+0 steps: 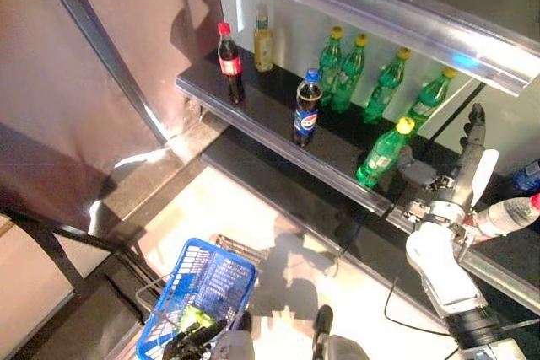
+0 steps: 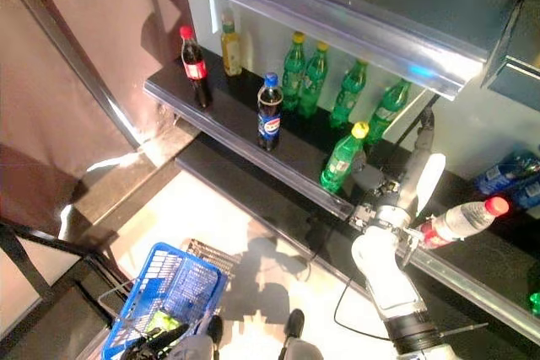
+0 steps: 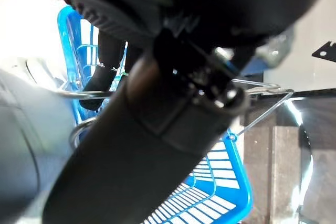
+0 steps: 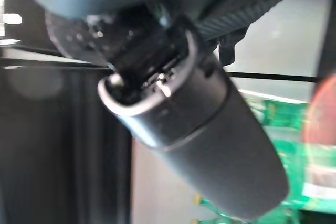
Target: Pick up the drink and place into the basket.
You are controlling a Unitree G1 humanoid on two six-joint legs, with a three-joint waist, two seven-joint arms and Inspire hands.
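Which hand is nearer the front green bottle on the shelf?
Right. The right hand is raised just beside the front green bottle; the left hand is down at the blue basket.

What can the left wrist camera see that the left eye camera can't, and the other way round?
Only the left wrist view shows, close up, the left hand curled round the wire handle. Only the left eye view shows the shelf of bottles, the right hand raised by the green bottle, and a clear red-capped bottle beside that hand. Both show the blue basket.
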